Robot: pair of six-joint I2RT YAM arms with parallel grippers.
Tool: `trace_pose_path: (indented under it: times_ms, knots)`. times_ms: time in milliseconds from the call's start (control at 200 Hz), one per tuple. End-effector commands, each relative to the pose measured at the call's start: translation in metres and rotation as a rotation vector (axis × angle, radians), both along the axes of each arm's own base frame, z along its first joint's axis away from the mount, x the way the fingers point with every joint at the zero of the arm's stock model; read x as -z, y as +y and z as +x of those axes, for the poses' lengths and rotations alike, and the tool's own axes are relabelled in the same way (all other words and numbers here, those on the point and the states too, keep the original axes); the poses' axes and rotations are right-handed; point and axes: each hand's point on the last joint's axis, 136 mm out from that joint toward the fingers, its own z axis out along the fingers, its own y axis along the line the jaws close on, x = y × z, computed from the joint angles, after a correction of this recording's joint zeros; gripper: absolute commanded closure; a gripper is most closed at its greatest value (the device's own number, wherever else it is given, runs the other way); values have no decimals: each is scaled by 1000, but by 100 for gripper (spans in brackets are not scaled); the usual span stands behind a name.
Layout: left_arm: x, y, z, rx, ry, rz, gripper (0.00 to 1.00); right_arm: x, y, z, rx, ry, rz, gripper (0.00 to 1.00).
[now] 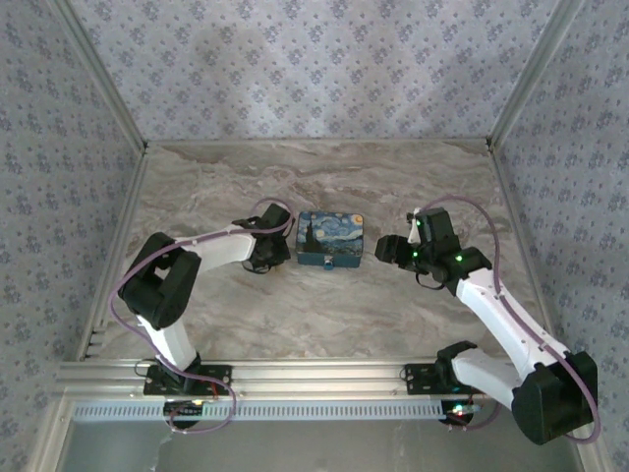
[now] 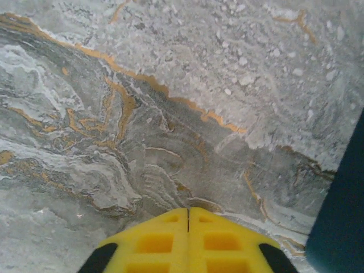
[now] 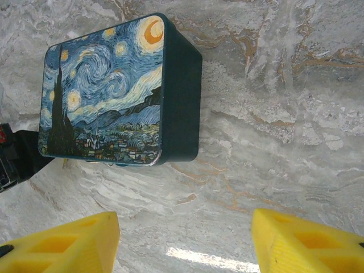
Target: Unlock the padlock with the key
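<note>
A box painted with a swirling night sky lies flat in the middle of the table. A small pale clasp sits on its near wall. The padlock and the key are hidden from me. My left gripper hangs low just left of the box. Its yellow fingers are pressed together over bare marble, and nothing shows between them. The box's dark edge lies to its right. My right gripper is open just right of the box, with nothing between its fingers.
The marble table is ringed by patterned walls on three sides. An aluminium rail runs along the near edge, where both arm bases stand. Part of the left arm appears dark beside the box.
</note>
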Motion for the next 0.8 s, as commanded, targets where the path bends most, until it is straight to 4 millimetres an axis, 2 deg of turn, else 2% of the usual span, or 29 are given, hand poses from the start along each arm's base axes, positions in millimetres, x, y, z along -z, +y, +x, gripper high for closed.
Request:
trace_pose_path:
  times_ms: [0, 200, 460, 630, 795]
  knots:
    - [9, 7, -8, 4, 33, 29, 100, 1, -1, -1, -3, 4, 5, 35]
    - [-13, 10, -7, 4, -11, -6, 100, -1, -2, -1, 5, -16, 15, 35]
    - [-68, 9, -7, 11, -121, -103, 100, -8, 5, -2, -3, -33, 66, 36]
    - [-106, 2, -13, 27, -173, -194, 100, -34, 28, -5, -90, -117, 154, 37]
    - [-148, -23, -21, 69, -233, -322, 100, -70, 61, -11, -214, -210, 293, 46]
